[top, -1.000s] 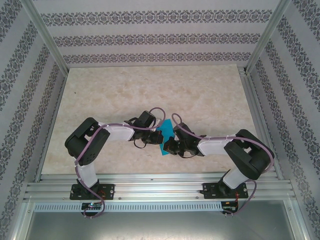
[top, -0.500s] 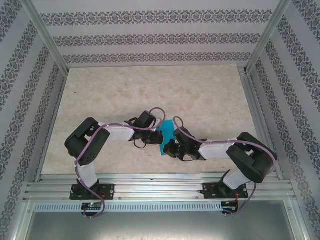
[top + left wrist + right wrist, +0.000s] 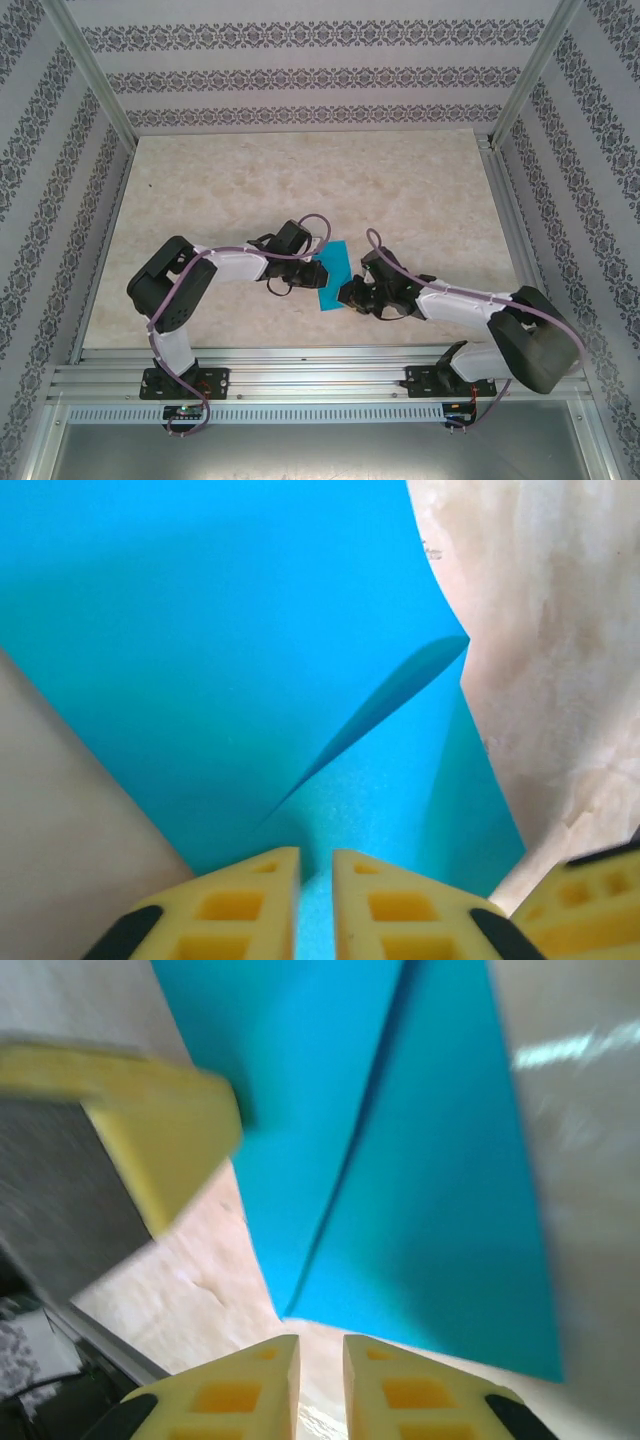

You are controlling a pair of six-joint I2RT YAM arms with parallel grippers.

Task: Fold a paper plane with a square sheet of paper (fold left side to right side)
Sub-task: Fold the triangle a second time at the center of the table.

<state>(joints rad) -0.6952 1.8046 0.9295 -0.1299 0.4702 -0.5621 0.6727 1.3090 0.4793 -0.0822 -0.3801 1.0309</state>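
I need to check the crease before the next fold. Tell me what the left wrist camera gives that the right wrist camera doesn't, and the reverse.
Left wrist: the cyan paper shows in the narrow gap of the left gripper, and a raised flap casts a shadow. Right wrist: the paper's near edge stops just short of the right gripper, with bare table in its gap. Both: creased paper, jaws slightly apart, the other gripper's yellow finger at the frame's edge.
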